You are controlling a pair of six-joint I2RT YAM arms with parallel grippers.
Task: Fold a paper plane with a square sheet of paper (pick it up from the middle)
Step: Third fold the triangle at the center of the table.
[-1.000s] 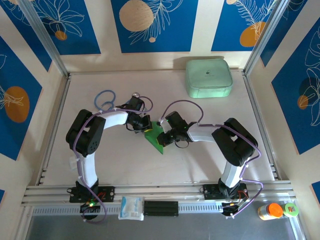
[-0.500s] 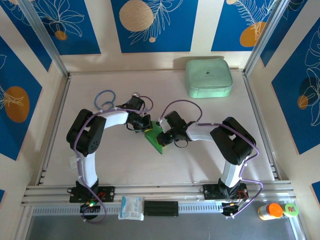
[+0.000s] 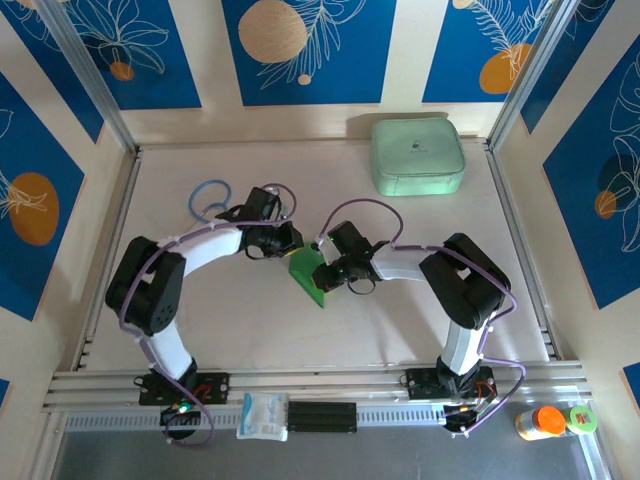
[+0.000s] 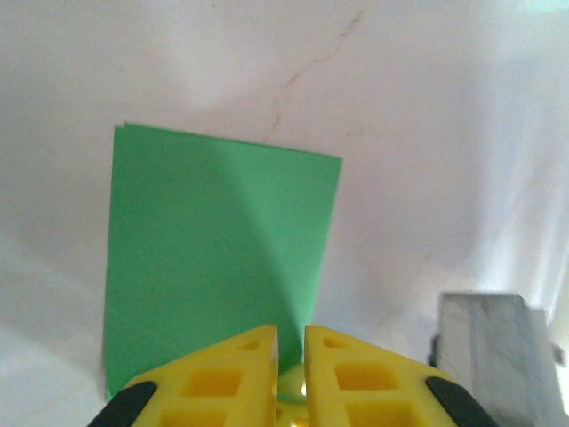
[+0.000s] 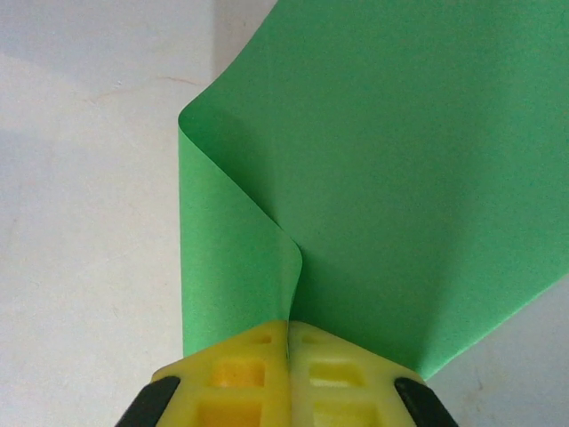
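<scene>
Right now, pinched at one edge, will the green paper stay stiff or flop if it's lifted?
Probably floppy: the green paper curls beside the right gripper. Likely light, its edges looking thin. That bend could crease if pressed.

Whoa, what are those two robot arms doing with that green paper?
They're folding it. The right gripper is pinched shut on the square sheet of paper, and one side of the sheet curls over in a soft bend. The left gripper sits at another edge with its fingers a little apart. It is a loosely bent sheet on the table, not a pointed plane yet.
</scene>
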